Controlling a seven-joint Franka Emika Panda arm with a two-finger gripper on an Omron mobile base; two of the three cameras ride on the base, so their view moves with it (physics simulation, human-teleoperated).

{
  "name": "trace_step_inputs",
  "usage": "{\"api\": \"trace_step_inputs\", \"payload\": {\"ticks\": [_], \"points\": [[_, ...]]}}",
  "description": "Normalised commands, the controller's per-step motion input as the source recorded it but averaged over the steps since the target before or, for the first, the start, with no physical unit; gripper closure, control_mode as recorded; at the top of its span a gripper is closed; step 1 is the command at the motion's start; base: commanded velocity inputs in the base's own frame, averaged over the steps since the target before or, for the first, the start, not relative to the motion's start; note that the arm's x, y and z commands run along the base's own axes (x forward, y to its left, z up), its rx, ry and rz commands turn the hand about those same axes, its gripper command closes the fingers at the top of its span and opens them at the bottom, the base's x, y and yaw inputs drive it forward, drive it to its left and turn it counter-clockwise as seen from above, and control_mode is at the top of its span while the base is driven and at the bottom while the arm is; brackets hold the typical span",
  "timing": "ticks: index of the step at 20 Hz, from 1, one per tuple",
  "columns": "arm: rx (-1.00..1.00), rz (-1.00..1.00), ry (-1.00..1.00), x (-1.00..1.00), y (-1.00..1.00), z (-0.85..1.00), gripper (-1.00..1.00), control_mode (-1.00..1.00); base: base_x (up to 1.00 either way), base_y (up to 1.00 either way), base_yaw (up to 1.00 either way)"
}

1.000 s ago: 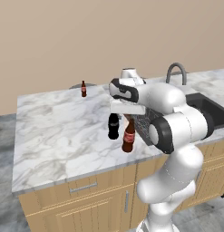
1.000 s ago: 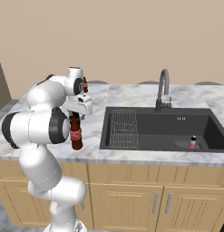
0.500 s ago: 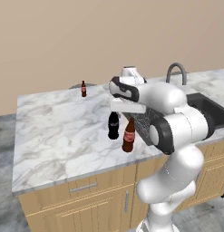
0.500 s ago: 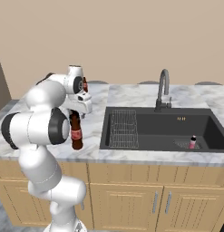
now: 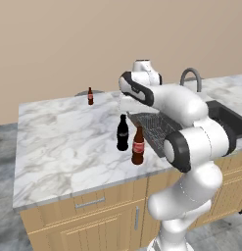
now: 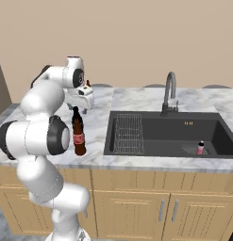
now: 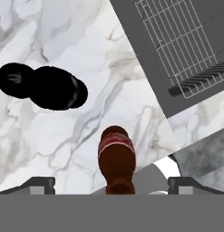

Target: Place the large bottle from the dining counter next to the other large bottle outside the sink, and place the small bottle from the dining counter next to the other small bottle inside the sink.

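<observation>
Tool (image 7: 111, 183): we see its tips spread wide, holding nothing.
Tall brown red-labelled bottle (image 7: 116, 158): directly below us, upright, just beside the tall glossy black bottle (image 7: 50, 87) on the marble worktop (image 5: 59, 142).

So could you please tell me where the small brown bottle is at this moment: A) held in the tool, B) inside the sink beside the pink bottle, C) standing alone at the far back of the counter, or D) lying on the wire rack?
C: the small brown bottle stands alone at the counter's far back, away from the sink.
</observation>
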Motion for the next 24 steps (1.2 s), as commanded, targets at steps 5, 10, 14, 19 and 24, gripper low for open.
{"api": "trace_step_inputs", "payload": {"ticks": [5, 10, 14, 19, 24], "points": [[0.00, 0.07, -0.11, -0.57, 0.00, 0.61, -1.00, -1.00, 0.00, 0.00, 0.00], [0.00, 0.12, -0.17, -0.75, 0.18, 0.54, -1.00, -1.00, 0.00, 0.00, 0.00], [0.00, 0.15, -0.18, -0.76, 0.24, 0.38, -1.00, -1.00, 0.00, 0.00, 0.00], [0.06, 0.16, -0.21, -0.86, 0.23, 0.09, -1.00, -1.00, 0.00, 0.00, 0.00], [0.07, 0.13, -0.15, -0.70, 0.15, 0.07, -1.00, -1.00, 0.00, 0.00, 0.00]]}}
